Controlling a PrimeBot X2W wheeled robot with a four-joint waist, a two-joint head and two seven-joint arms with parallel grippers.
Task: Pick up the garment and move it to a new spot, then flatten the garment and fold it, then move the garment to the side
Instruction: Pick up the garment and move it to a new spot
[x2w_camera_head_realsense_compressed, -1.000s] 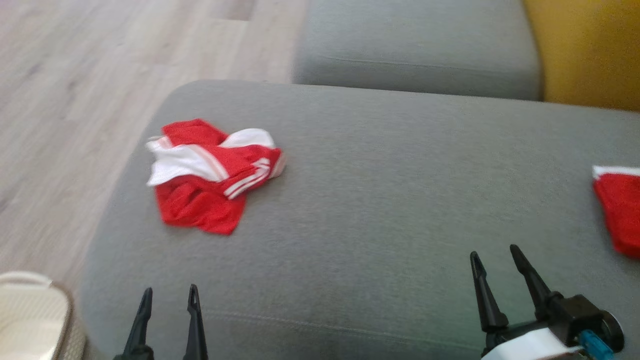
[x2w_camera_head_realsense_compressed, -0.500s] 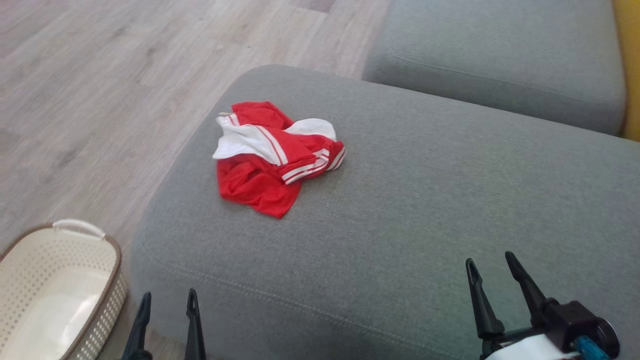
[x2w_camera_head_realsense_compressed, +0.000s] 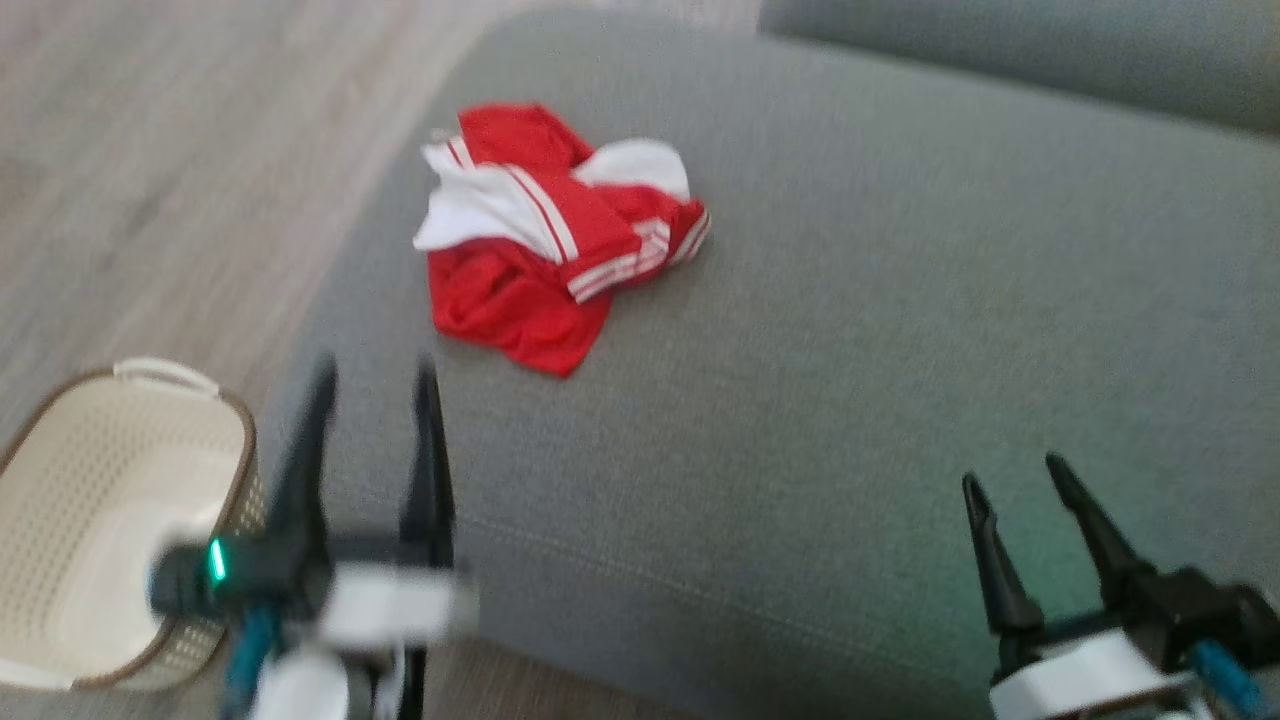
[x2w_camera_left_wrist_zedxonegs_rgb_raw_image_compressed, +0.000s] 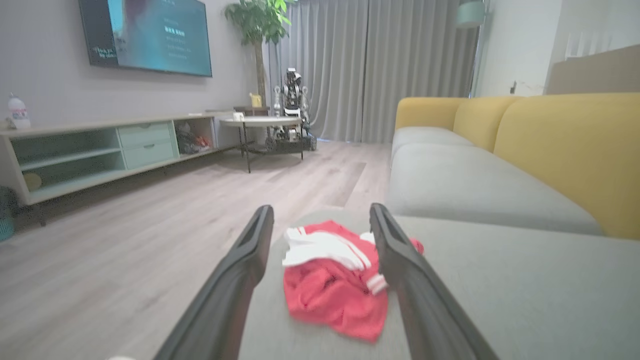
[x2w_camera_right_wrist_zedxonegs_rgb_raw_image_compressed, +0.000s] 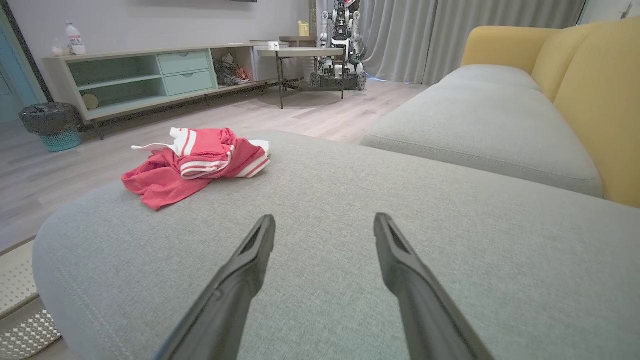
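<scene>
The garment (x2w_camera_head_realsense_compressed: 555, 235), red with white panels and stripes, lies crumpled in a heap on the cushion (x2w_camera_head_realsense_compressed: 850, 300), towards its far left corner and close to the edge that drops to the floor (x2w_camera_head_realsense_compressed: 150, 150). It is bunched and lapped over itself, with no part lying flat, so I judge the first step, the pick-up, is not yet done. The cushion's broad bare middle looks the likely new spot, since it has room to spread the cloth.

The left pincer (x2w_camera_head_realsense_compressed: 376, 370) hangs over the cushion's near left edge, blurred in the head view, with its fingers apart and empty. In the left wrist view the heap sits framed between them, which suggests it is lined up for the grab. The right pincer (x2w_camera_head_realsense_compressed: 1013, 474) is over the cushion's near right part, likewise spread and holding nothing. It is well apart from the garment, probably kept back for the flattening.

A basket (x2w_camera_head_realsense_compressed: 100, 470) stands on the floor just beside the cushion's near left corner.

No brand name can be read on the garment. Beyond the cushion's far end, the TV (x2w_camera_left_wrist_zedxonegs_rgb_raw_image_compressed: 150, 35) shows lines of text too blurred to read, and so is the label on the bottle (x2w_camera_left_wrist_zedxonegs_rgb_raw_image_compressed: 17, 111).
</scene>
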